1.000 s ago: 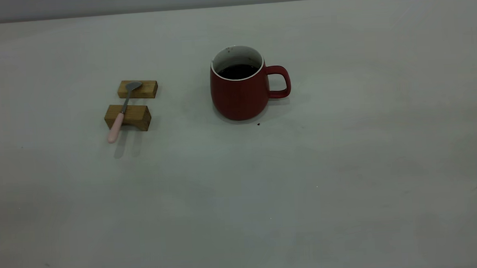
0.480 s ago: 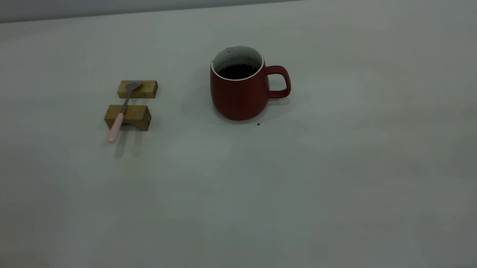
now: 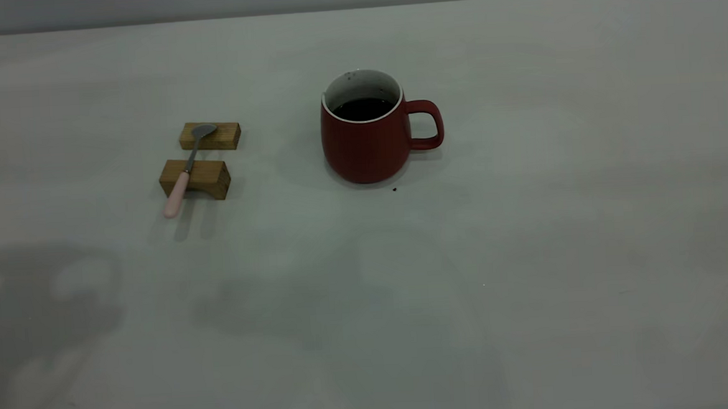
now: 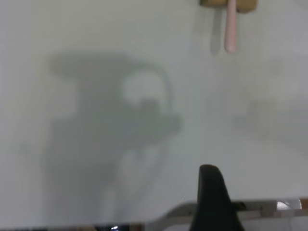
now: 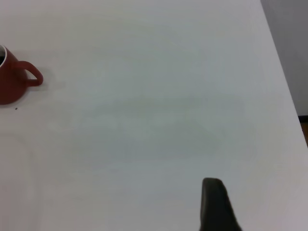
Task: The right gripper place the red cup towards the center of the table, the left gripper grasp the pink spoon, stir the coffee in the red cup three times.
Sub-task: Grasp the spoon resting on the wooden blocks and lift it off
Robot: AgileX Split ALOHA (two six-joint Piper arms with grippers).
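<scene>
Two wooden blocks point(image 3: 203, 160) sit at the left of the counter point(image 3: 528, 252), one behind the other, and the pink spoon point(image 3: 186, 170) lies bridged across them, its grey bowl on the far block and its pink handle end jutting past the near block, clear of the surface. Just one dark fingertip of the left gripper point(image 4: 211, 199) shows in the left wrist view, well short of the spoon handle at that frame's edge; whether its fingers are apart or together I cannot tell. A broad arm shadow falls on the counter near that corner.

Toward the middle stands the red cup point(image 3: 366, 129), upright, handle pointing to the right, with the coffee point(image 3: 364, 109) dark and level well below the white rim. A tiny dark speck lies just in front of it.

Farther right, the right gripper point(image 5: 216, 204) also shows only a single dark fingertip in its own wrist view, well apart from the cup; its state I cannot tell either.

The step in hand looks like the left arm's approach to the spoon. Done well, it would come down over the spoon's handle, grip firmly, and lift the spoon off the blocks without knocking them.
</scene>
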